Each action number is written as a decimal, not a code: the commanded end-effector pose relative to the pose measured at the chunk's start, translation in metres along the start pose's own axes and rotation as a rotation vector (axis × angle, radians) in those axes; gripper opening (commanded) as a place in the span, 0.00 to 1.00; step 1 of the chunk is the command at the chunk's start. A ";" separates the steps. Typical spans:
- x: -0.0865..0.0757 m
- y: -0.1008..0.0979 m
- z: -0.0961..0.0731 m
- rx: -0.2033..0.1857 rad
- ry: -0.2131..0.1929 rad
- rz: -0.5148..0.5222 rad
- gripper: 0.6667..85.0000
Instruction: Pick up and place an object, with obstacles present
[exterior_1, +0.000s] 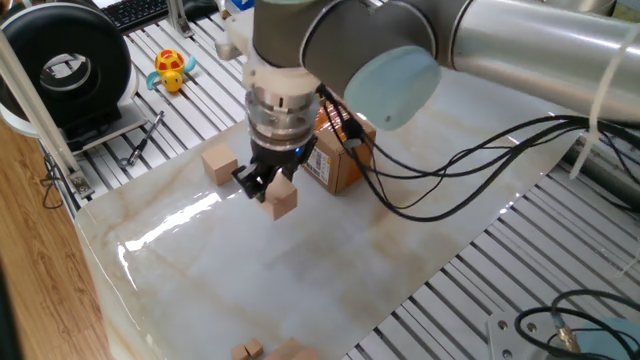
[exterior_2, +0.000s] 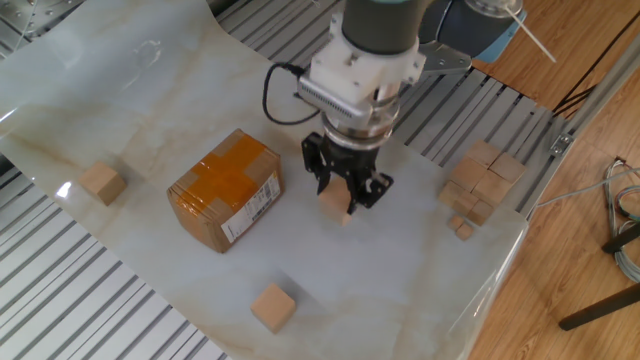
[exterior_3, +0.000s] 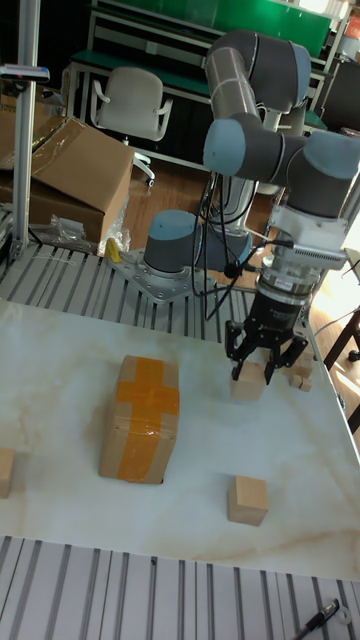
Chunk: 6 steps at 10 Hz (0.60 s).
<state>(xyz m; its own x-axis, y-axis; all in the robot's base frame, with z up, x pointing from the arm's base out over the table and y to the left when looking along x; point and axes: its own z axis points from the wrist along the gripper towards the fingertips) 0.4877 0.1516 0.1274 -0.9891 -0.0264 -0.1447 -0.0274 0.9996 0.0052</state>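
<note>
My gripper (exterior_1: 270, 187) is shut on the object, a small light-tan wooden cube (exterior_1: 284, 199), and holds it a little above the marble tabletop. In the other fixed view the held cube (exterior_2: 335, 206) hangs just right of the obstacle, a brown cardboard box (exterior_2: 225, 190) with orange-brown tape and a barcode label. The tall fixed view shows the gripper (exterior_3: 262, 372) gripping the cube (exterior_3: 246, 388) to the right of the box (exterior_3: 140, 418). Two similar cubes lie loose on the table: one (exterior_2: 102, 183) left of the box, one (exterior_2: 273, 306) near the front edge.
A pile of wooden cubes (exterior_2: 480, 180) sits at the table's right edge. A black round reel (exterior_1: 70, 65) and a yellow toy turtle (exterior_1: 172, 70) rest on the slatted surface beyond the marble sheet. Black cables (exterior_1: 420, 205) trail from the arm.
</note>
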 end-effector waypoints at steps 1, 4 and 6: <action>0.022 -0.006 -0.044 -0.019 0.032 -0.024 0.01; 0.015 -0.010 -0.046 -0.003 0.000 -0.040 0.01; 0.010 -0.027 -0.049 0.029 -0.014 -0.106 0.01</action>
<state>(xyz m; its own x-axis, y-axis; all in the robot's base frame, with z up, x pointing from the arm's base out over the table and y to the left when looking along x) 0.4702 0.1340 0.1661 -0.9853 -0.0899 -0.1454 -0.0874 0.9959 -0.0236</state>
